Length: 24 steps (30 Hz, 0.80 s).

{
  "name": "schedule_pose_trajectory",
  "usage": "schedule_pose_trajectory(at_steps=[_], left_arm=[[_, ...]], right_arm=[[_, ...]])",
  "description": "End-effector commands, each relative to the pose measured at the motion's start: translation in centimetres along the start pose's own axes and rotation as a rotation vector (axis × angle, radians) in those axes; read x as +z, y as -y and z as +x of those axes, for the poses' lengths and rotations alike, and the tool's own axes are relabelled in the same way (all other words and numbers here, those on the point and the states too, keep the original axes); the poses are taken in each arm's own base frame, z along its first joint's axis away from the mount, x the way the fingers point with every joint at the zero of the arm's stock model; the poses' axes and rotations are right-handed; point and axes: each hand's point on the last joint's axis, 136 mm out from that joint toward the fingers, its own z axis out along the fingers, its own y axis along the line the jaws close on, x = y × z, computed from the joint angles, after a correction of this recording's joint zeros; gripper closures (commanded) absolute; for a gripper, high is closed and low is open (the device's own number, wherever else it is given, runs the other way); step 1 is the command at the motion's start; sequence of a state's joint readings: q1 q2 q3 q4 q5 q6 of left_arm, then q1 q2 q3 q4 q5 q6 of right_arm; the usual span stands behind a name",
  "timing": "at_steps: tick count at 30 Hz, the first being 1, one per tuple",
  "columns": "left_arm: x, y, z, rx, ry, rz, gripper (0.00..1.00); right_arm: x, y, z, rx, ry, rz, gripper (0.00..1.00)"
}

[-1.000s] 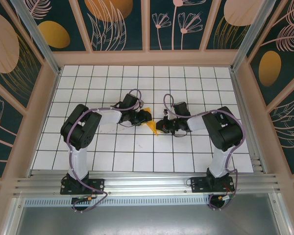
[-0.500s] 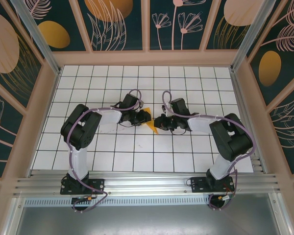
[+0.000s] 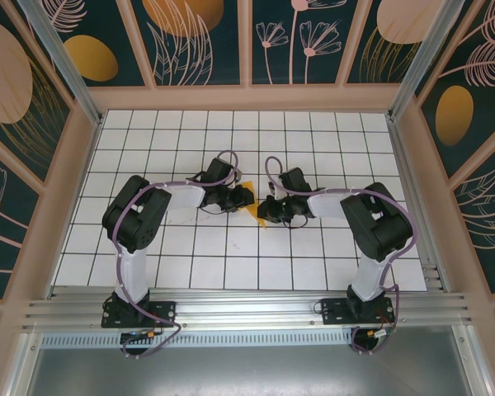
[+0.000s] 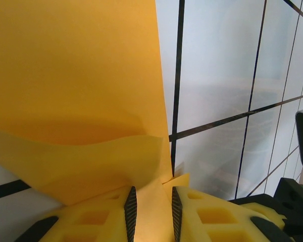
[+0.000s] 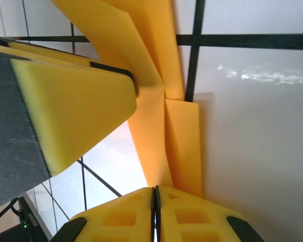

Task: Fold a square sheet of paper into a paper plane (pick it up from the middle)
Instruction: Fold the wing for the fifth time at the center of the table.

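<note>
Both arms elbowed inward, left tool (image 3: 247, 196) pinched narrowly, right tool (image 3: 269, 209) clamped tight, tips nearly meeting

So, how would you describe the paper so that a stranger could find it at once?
Look at the white tiled table, at its middle, where the left arm and right arm meet. The folded orange-yellow paper lies under their jaws, the only orange thing down on the tiles, unlike the wall ovals.

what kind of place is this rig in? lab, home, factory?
Probably a purpose-built robot test cell, not a home or factory floor: a white grid-tiled table, walled in by framed decorative panels, with the left arm and right arm bolted to an aluminium rail at its near edge.
</note>
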<state>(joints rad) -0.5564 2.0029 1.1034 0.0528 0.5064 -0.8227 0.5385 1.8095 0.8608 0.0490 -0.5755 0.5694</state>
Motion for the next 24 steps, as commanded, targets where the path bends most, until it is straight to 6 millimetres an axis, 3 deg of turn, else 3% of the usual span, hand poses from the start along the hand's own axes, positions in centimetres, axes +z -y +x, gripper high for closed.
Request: schedule_pose_trajectory(at_steps=[1, 4, 9, 12, 24], left_arm=[[1.3, -6.7, 0.3, -0.037, 0.024, -0.218, 0.71], [1.3, -6.7, 0.2, -0.036, 0.025, -0.219, 0.71], [1.3, -6.8, 0.3, -0.037, 0.023, -0.221, 0.71], [1.3, -6.8, 0.3, -0.037, 0.024, -0.22, 0.71], [1.4, -6.8, 0.3, -0.037, 0.021, -0.222, 0.71]], right_arm=[[0.3, 1.5, 0.5, -0.001, -0.022, 0.076, 0.89], [0.2, 1.6, 0.5, -0.002, -0.025, 0.089, 0.89], [-0.3, -1.6, 0.7, -0.084, -0.017, 0.027, 0.88], [-0.7, -2.4, 0.6, -0.106, -0.006, 0.033, 0.88], [0.7, -0.5, 2.0, -0.077, -0.066, 0.093, 0.88]])
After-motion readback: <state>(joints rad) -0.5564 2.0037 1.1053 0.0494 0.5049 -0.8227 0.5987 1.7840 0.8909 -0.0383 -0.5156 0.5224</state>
